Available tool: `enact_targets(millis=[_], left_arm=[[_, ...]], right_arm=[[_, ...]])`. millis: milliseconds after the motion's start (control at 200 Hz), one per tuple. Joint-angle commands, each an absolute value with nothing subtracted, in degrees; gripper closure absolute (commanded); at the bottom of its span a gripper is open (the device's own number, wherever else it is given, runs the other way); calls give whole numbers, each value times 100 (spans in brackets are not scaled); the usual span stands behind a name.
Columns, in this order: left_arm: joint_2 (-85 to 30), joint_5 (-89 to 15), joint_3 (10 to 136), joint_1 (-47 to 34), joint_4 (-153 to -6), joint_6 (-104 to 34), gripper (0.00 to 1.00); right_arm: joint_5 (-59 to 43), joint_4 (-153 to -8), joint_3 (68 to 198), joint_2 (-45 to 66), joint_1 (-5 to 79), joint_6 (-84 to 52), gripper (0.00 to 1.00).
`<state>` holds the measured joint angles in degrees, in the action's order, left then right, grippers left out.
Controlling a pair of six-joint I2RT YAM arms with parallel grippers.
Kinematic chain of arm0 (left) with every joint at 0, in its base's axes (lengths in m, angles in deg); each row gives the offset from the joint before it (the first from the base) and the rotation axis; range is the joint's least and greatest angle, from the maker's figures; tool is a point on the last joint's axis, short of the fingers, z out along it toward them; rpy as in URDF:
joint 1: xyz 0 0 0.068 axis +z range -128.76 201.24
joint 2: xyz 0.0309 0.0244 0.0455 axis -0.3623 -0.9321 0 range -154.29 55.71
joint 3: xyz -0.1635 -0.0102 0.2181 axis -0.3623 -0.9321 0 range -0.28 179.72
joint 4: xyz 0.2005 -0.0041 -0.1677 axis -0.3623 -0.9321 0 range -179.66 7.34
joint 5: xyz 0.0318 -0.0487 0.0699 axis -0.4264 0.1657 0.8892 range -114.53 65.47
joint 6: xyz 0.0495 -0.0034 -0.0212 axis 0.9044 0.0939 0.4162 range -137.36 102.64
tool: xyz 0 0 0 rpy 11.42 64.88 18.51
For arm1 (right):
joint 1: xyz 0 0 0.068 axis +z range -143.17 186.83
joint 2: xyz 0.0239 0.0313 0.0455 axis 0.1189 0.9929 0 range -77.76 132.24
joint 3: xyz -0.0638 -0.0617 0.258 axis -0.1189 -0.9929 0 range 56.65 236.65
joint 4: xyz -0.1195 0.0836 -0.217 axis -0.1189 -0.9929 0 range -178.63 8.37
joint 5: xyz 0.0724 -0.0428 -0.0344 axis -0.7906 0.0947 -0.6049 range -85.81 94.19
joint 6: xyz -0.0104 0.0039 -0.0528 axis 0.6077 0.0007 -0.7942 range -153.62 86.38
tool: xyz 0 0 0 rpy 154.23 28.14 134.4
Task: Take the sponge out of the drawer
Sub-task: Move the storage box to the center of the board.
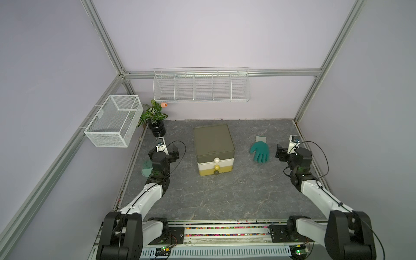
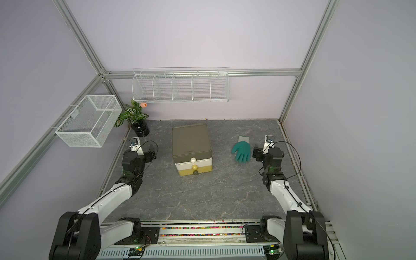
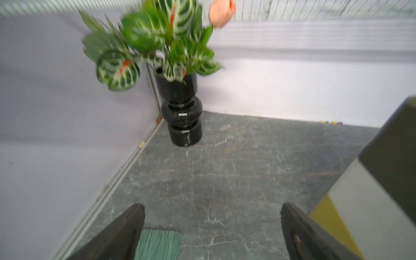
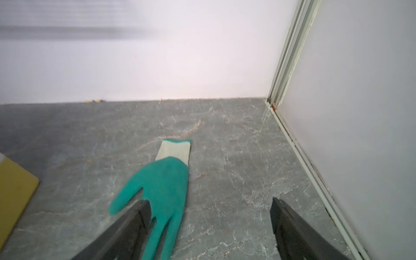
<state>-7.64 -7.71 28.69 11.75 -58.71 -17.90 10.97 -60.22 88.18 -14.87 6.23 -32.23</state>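
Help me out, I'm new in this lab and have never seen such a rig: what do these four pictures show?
Two robot arms work at a grey table. Two pictures come from one camera pair overhead, looking down on everything; the other two come from a camera on each arm's wrist. The left hand and right hand are both open and hold nothing. On the table stand a box of three drawers, all shut, and a vase with a plant. A green glove lies flat near the right hand, and a teal ribbed item lies near the left hand. A wire rack and a wire basket hang on the walls. No sponge is in sight.
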Motion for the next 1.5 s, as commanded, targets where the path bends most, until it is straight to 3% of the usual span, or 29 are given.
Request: enact_targets(millis=[0, 115, 285, 525, 705, 965, 1365, 1494], left_arm=[[-162, -349, 3310, 1061, -7171, -2116, 2], [560, -613, 3757, 1061, -8089, -2558, 2], [1210, -1795, 4441, 1061, -9176, -3012, 3], [1283, -3668, 4875, 1061, -9995, -3567, 6], [723, -4468, 5251, 1054, -10490, -3631, 6], [188, -4553, 5358, 949, -10569, -3669, 8], [135, -4655, 5325, 826, -10227, -3741, 8], [164, -4659, 5303, 815, -10223, -3738, 8]], right_arm=[[990, -7179, 9059, -2115, 655, -2745, 11], [626, -7941, 9418, -2702, 657, -2363, 11], [-367, -8766, 10000, -3190, 683, -1772, 11], [-2098, -9807, 10875, -2751, 1000, -1041, 9], [-1825, -10817, 11741, -2032, 1959, -1244, 8], [-916, -11116, 12654, -680, 3038, -1124, 0], [-67, -11450, 14200, 1328, 3792, -1035, 21], [173, -11512, 14445, 1593, 3902, -990, 36]])
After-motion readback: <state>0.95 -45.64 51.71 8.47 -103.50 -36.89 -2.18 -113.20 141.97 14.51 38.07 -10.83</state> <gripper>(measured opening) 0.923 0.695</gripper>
